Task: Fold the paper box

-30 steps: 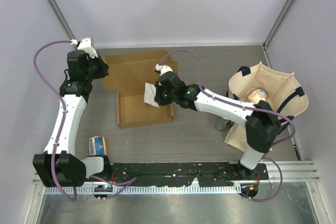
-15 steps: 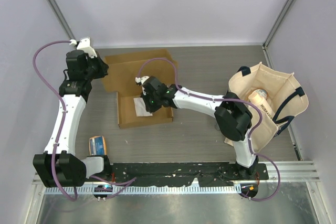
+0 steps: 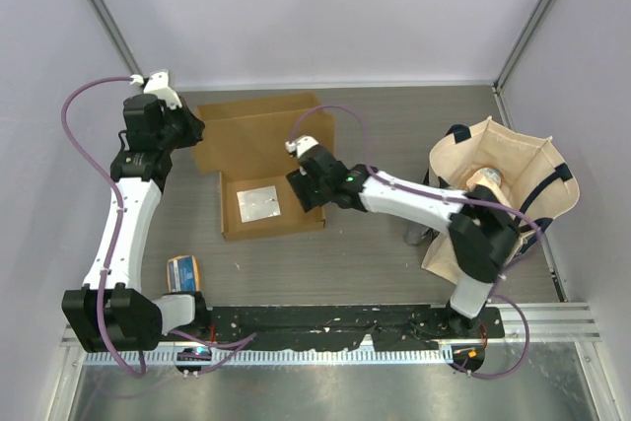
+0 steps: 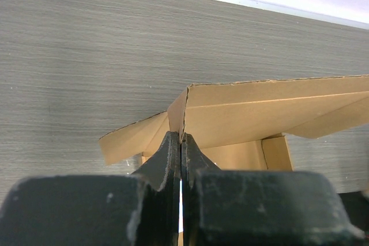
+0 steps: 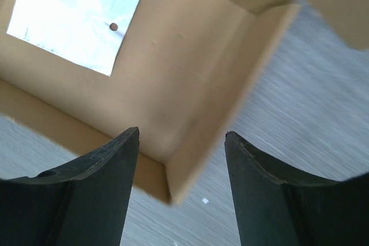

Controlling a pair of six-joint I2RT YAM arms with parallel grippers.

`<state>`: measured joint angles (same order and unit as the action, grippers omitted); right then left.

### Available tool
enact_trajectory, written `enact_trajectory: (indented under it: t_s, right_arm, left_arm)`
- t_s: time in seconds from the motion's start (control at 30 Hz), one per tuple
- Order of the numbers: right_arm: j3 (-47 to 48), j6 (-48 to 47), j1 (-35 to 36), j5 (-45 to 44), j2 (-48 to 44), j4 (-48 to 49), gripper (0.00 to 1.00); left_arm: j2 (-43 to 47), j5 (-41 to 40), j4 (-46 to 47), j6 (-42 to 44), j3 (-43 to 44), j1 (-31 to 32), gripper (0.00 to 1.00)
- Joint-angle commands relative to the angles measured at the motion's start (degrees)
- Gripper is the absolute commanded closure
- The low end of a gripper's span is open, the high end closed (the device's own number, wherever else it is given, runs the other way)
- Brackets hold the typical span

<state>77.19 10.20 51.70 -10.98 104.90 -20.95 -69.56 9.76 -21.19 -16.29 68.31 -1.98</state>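
The paper box (image 3: 296,219) is a shallow brown cardboard tray with its lid flap (image 3: 261,130) open toward the back. My left gripper (image 3: 192,132) is shut on the lid's left corner; in the left wrist view the fingers (image 4: 173,151) pinch the cardboard edge of the box (image 4: 259,108). My right gripper (image 3: 300,191) hangs open over the tray's right wall. In the right wrist view the right gripper (image 5: 181,136) has the near right corner of the box (image 5: 190,102) between its spread fingers, untouched. A shiny white sheet (image 3: 258,202) lies flat on the tray floor, seen also as the sheet (image 5: 75,18).
A beige tote bag (image 3: 513,160) with dark handles stands at the right, with a pale item (image 3: 485,179) inside. A small orange-and-blue packet (image 3: 183,271) lies near the left arm's base. The enclosure walls close in the table's back and sides.
My right gripper carried the white sheet into the tray, opened and let it go, then drew back to the right wall. The left gripper has kept its hold.
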Motion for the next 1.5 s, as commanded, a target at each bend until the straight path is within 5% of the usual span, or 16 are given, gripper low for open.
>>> enact_trajectory:
  t_s: [0.0, 0.2, 0.57, 0.9, 1.27, 1.47]
  right_arm:
    - [-8.97, -4.04, -7.56, -1.51, -15.41, 11.44, 0.34]
    - [-17.24, -5.53, -20.22, 13.43, -21.93, 26.47, 0.31]
    - [-12.61, -12.3, -22.43, 22.76, -13.07, 39.94, 0.31]
    - [-6.79, -12.39, -25.95, 32.59, -4.8, 40.81, 0.56]
    - [-3.36, -10.28, -26.74, 44.47, -1.02, 40.46, 0.67]
    - [-1.69, -11.16, -26.83, 42.98, -1.01, 36.69, 0.93]
  left_arm:
    - [0.92, 1.75, 4.49, -1.11, 0.24, -0.66, 0.99]
    - [0.83, 1.93, 4.58, -1.11, 0.07, -0.92, 1.0]
    - [0.65, 1.93, 4.84, -0.93, -0.2, -0.92, 1.0]
    - [0.04, 2.11, 4.93, -0.23, -0.29, -0.84, 1.0]
    - [-0.4, 5.01, 6.86, -0.84, -1.17, -0.84, 1.0]
    - [0.56, 5.45, 8.0, -0.58, -2.04, -0.92, 0.95]
